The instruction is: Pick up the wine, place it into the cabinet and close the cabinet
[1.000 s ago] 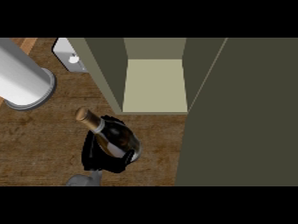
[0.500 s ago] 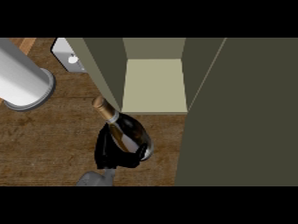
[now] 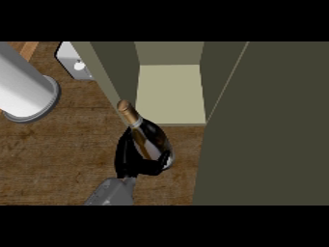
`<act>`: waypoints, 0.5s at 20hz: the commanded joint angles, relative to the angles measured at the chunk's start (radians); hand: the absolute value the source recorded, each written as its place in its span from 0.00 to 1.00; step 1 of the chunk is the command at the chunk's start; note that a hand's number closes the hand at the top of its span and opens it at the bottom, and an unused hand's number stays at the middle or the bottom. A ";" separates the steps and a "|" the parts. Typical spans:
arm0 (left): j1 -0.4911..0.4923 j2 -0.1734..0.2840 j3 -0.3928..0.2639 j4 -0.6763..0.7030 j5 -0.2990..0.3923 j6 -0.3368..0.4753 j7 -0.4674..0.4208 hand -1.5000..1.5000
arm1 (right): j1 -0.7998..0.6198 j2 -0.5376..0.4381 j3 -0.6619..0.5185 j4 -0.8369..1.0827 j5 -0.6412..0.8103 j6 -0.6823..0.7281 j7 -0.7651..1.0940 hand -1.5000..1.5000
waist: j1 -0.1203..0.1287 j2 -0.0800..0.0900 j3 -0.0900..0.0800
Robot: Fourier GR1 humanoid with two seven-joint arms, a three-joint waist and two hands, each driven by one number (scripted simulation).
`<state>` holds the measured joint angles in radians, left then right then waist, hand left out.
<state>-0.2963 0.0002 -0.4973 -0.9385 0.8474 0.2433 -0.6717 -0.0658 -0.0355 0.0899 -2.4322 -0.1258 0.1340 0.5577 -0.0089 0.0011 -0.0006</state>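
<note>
the left hand (image 3: 135, 161) comes up from the lower edge with its black fingers curled round the lower body of the wine (image 3: 147, 140), gripping it well below the shoulder, likely so the neck stays free to go in first. the bottle is off the counter (image 3: 46, 154) as far as one can judge, tilted so its gold-capped neck points up and away from the palm, toward the left wall of the cabinet (image 3: 110, 72). the cap sits right beside that wall's front edge; whether it touches cannot be told. the cabinet's pale shelf (image 3: 168, 91) lies beyond the hand and a little to its right, open and waiting, so the bottle probably needs to shift rightward to clear the wall before it goes in. the door (image 3: 274, 125) stands swung out just to the right of the hand, filling that whole side, which leaves only a narrow lane between wall and door; that seems to be why the wine is held close and nearly end-on. a grey cylinder (image 3: 17, 82) stands well off to the left of the hand, out of the way. the right hand shows nowhere. placing is in hand; closing the door is not yet begun.
</note>
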 commanded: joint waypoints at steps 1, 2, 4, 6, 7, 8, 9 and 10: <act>-0.102 0.000 -0.020 0.112 0.075 -0.018 -0.048 1.00 | -0.031 -0.031 -0.068 -0.022 -0.082 0.009 0.032 0.00 | -0.002 0.001 0.000; -0.121 0.000 -0.052 0.024 0.066 0.076 -0.016 1.00 | -0.053 -0.050 -0.118 0.007 -0.141 0.024 0.039 0.00 | -0.002 0.000 0.000; -0.142 0.000 -0.030 0.133 0.104 0.019 -0.070 1.00 | -0.109 0.000 -0.024 0.038 -0.016 -0.039 0.045 0.00 | -0.002 0.001 0.000; -0.206 0.000 -0.007 0.126 0.108 0.039 -0.013 1.00 | 0.047 -0.002 -0.030 -0.013 -0.053 0.028 -0.032 0.00 | -0.005 0.000 0.000; -0.213 0.000 0.029 0.205 0.081 -0.029 -0.039 1.00 | -0.004 -0.031 -0.094 -0.002 -0.119 0.031 -0.002 0.00 | -0.003 0.001 0.000; -0.184 0.000 -0.002 0.145 0.099 0.023 -0.047 1.00 | -0.006 -0.009 -0.034 -0.006 -0.060 0.020 -0.012 0.00 | -0.001 0.000 0.000; -0.268 0.000 -0.007 0.210 0.134 0.030 -0.053 1.00 | 0.065 0.007 -0.008 -0.014 -0.041 0.036 -0.047 0.00 | -0.009 0.001 0.000; -0.262 0.000 -0.035 0.210 0.175 0.047 -0.073 1.00 | 0.057 0.010 0.015 -0.067 -0.031 0.014 0.001 0.00 | -0.011 0.001 0.000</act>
<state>-0.4929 0.0003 -0.5058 -0.7842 0.9532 0.2674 -0.7139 -0.0580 -0.0400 0.0659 -2.4161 -0.1597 0.1529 0.5389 -0.0141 0.0017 -0.0004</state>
